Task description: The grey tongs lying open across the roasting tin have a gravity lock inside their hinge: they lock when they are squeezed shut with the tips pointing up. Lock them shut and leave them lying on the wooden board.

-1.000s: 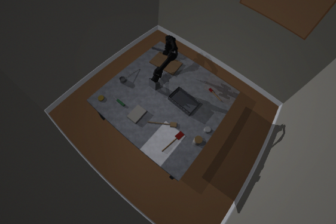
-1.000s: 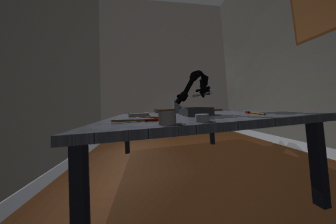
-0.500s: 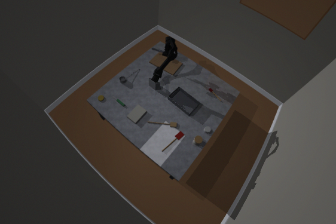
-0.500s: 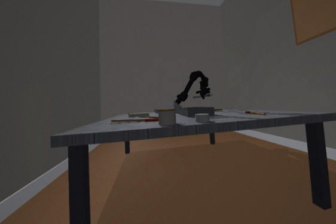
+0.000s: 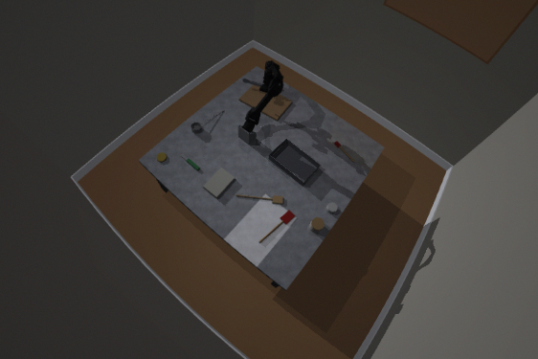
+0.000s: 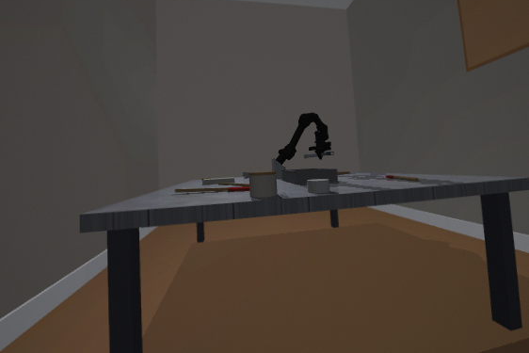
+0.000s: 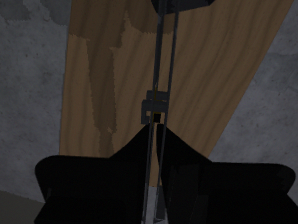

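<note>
The grey tongs (image 6: 310,156) (image 7: 158,65) hang in the air, roughly level in the exterior view. Their two long arms lie nearly parallel with a narrow gap in the wrist view. My gripper (image 6: 321,156) (image 7: 154,128) is shut on the tongs, pointing down, with the fingertips beside a small bracket-like part. The wooden board (image 5: 278,111) (image 7: 210,65) lies beneath them on the table. The dark roasting tin (image 5: 287,173) (image 6: 314,176) stands apart from the board and looks empty. Whether the lock is engaged cannot be seen. The arm hides only part of the tongs in the top view.
A strainer (image 5: 196,127), a green-handled tool (image 5: 192,164) and a pale block (image 5: 219,183) lie away from the board. A red spatula (image 5: 287,216), a lidded jar (image 5: 317,225) (image 6: 263,186) and a white cup (image 5: 332,208) (image 6: 318,185) are at the far end from the arm.
</note>
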You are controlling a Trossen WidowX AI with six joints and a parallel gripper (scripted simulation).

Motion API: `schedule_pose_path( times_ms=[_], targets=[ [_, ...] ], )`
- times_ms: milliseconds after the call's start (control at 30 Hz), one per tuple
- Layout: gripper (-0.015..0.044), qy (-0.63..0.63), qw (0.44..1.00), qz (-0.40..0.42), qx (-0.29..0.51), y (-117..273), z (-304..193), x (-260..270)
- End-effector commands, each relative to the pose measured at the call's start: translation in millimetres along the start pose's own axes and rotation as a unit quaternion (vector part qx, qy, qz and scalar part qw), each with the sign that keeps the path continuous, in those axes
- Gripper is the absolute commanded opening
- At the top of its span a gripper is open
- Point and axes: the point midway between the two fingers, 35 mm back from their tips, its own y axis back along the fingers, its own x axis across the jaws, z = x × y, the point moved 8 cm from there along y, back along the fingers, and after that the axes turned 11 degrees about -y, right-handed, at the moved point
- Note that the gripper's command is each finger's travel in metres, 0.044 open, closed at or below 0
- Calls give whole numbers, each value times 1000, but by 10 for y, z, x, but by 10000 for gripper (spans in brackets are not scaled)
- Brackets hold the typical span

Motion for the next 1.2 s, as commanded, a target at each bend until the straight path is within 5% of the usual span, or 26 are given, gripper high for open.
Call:
schedule_pose_path(
  times_ms=[0, 1167],
  targets=[
    [-150, 5, 1000, -3, 0, -69, -9, -14],
    [-150, 6, 1000, 1, -1, -636, 43, -42]
  ],
)
